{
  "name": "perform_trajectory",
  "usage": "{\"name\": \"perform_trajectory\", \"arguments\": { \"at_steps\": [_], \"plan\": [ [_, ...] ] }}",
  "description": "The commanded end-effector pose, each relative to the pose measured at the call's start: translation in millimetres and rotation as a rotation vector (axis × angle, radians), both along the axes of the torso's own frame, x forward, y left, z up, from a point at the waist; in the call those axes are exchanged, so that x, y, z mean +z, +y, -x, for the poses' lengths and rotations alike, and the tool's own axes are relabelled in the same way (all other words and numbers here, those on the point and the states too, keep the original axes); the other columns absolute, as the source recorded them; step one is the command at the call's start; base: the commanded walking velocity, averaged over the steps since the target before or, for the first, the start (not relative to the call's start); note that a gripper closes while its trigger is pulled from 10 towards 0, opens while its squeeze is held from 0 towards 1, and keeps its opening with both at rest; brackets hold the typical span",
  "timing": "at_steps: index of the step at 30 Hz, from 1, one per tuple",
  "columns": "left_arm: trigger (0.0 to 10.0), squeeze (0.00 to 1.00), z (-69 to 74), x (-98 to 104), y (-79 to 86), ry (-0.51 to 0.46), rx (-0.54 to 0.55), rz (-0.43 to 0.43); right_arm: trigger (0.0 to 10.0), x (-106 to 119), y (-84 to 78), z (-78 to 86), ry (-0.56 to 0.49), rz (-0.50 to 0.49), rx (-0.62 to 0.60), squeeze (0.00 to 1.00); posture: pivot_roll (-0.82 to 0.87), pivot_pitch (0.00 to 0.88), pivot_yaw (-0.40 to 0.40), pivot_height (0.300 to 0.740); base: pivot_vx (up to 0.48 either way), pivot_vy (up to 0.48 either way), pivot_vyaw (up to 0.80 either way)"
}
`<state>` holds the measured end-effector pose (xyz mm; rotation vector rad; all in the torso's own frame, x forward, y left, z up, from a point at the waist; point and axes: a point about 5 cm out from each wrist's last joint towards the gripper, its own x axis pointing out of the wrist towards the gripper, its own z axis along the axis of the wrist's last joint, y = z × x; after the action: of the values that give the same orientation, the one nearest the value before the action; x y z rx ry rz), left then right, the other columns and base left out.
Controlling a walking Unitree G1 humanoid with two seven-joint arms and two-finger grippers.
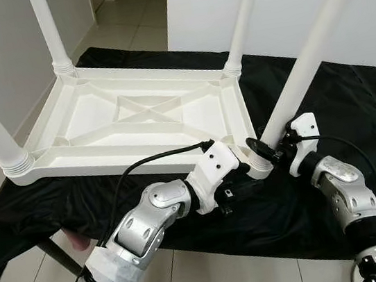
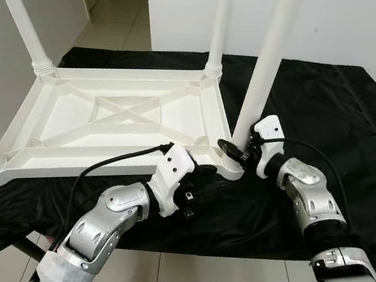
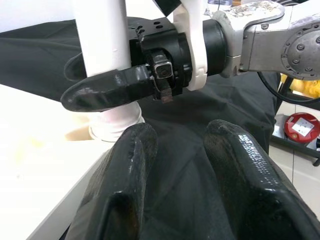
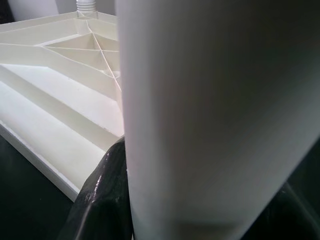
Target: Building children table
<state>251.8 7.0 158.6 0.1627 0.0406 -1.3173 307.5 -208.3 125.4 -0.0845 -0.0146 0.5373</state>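
Lit evenly and softly from above, with no hard shadows across the black cloth (image 1: 351, 104). Rendered sharp in both head views, free of motion blur, though bowed slightly toward the edges. Overexposed on the white table top (image 1: 135, 117), ribs washed pale. Caught small glints on the silver arm shells. Blurred heavily in the right wrist view by the close white leg (image 4: 215, 115), soft and shaded grey. Picked up specular glare on the glossy left gripper (image 3: 180, 150) fingers.

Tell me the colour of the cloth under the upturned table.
Black. The cloth shows best in the left eye view, spread beneath the white table.
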Motion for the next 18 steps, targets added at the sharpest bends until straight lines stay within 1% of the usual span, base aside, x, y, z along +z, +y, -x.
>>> {"name": "perform_trajectory", "arguments": {
  "at_steps": [1, 2, 3, 4, 5, 8, 9, 10, 11, 12, 13, 14, 15, 16, 17, 18],
  "plan": [
    [10.0, 0.0, 4.4, 0.6, -2.7, 0.002, -0.085, -0.01, 10.0, -13.4, -6.2, 5.4, 0.062, -0.001, -0.044, 0.0, 0.07, 0.0, -0.083, 0.74, 0.0, 0.0, 0.0],
    [10.0, 0.0, 4.6, 0.3, -2.9, 0.003, -0.087, -0.01, 10.0, -13.7, -9.6, 5.2, 0.07, 0.001, -0.098, 0.0, 0.07, 0.0, -0.081, 0.74, 0.0, 0.0, 0.0],
    [10.0, 0.0, 4.6, 0.3, -2.9, 0.003, -0.087, -0.01, 10.0, -13.7, -9.6, 5.2, 0.07, 0.001, -0.098, 0.0, 0.07, 0.0, -0.081, 0.74, 0.0, 0.0, 0.0],
    [10.0, 0.0, 5.0, 0.1, -3.0, 0.005, -0.088, -0.01, 10.0, -13.4, -14.4, 4.3, 0.077, 0.0, -0.175, 0.0, 0.06, 0.0, -0.081, 0.74, 0.0, 0.0, 0.0],
    [10.0, 0.0, 5.0, 0.1, -3.0, 0.005, -0.088, -0.01, 10.0, -13.4, -14.4, 4.3, 0.077, 0.0, -0.175, 0.0, 0.06, 0.0, -0.081, 0.74, 0.0, 0.0, 0.0],
    [10.0, 0.0, 6.2, -0.3, -2.8, 0.008, -0.091, -0.01, 10.0, -8.1, -21.3, 3.6, 0.072, -0.044, -0.356, 0.0, 0.06, 0.0, -0.081, 0.74, 0.0, 0.0, 0.0],
    [10.0, 0.0, 6.8, -0.6, -2.6, 0.009, -0.093, -0.01, 10.0, -7.1, -21.6, 4.2, 0.07, -0.054, -0.395, 0.0, 0.06, 0.0, -0.079, 0.74, 0.0, 0.0, 0.0],
    [10.0, 0.0, 6.8, -0.6, -2.6, 0.009, -0.093, -0.01, 10.0, -7.1, -21.6, 4.2, 0.07, -0.054, -0.395, 0.0, 0.06, 0.0, -0.079, 0.74, 0.0, 0.0, 0.0],
    [10.0, 0.0, 7.0, -0.9, -2.7, 0.01, -0.093, -0.011, 10.0, -6.8, -21.9, 4.4, 0.071, -0.066, -0.433, 0.0, 0.06, 0.0, -0.079, 0.74, 0.0, 0.0, 0.0],
    [10.0, 0.0, 7.0, -0.9, -2.7, 0.01, -0.093, -0.011, 10.0, -6.8, -21.9, 4.4, 0.071, -0.066, -0.433, 0.0, 0.06, 0.0, -0.079, 0.74, 0.0, 0.0, 0.0],
    [10.0, 0.0, 7.7, -1.3, -2.7, 0.012, -0.095, -0.011, 10.0, -6.2, -19.1, 5.0, 0.07, -0.09, -0.501, 0.0, 0.06, 0.0, -0.079, 0.74, 0.0, 0.0, 0.0],
    [10.0, 0.0, 8.3, -1.5, -2.7, 0.013, -0.097, -0.011, 10.0, -6.0, -14.0, 6.0, 0.061, -0.093, -0.562, 0.0, 0.06, 0.0, -0.08, 0.74, 0.0, 0.0, 0.0],
    [10.0, 0.0, 8.3, -1.5, -2.7, 0.013, -0.097, -0.011, 10.0, -6.0, -14.0, 6.0, 0.061, -0.093, -0.562, 0.0, 0.06, 0.0, -0.08, 0.74, 0.0, 0.0, 0.0],
    [10.0, 0.0, 8.3, -1.8, -2.8, 0.015, -0.098, -0.013, 10.0, -7.0, -7.1, 7.3, 0.057, -0.088, -0.661, 0.0, 0.06, 0.0, -0.081, 0.74, 0.0, 0.0, 0.0],
    [10.0, 0.0, 9.0, -2.1, -2.4, 0.016, -0.098, -0.013, 10.0, -8.4, -0.7, 9.6, 0.057, -0.078, -0.729, 0.0, 0.06, 0.0, -0.085, 0.74, 0.0, 0.0, 0.0],
    [10.0, 0.0, 9.0, -2.1, -2.4, 0.016, -0.098, -0.013, 10.0, -8.4, -0.7, 9.6, 0.057, -0.078, -0.729, 0.0, 0.06, 0.0, -0.085, 0.74, 0.0, 0.0, 0.0]
  ]
}}
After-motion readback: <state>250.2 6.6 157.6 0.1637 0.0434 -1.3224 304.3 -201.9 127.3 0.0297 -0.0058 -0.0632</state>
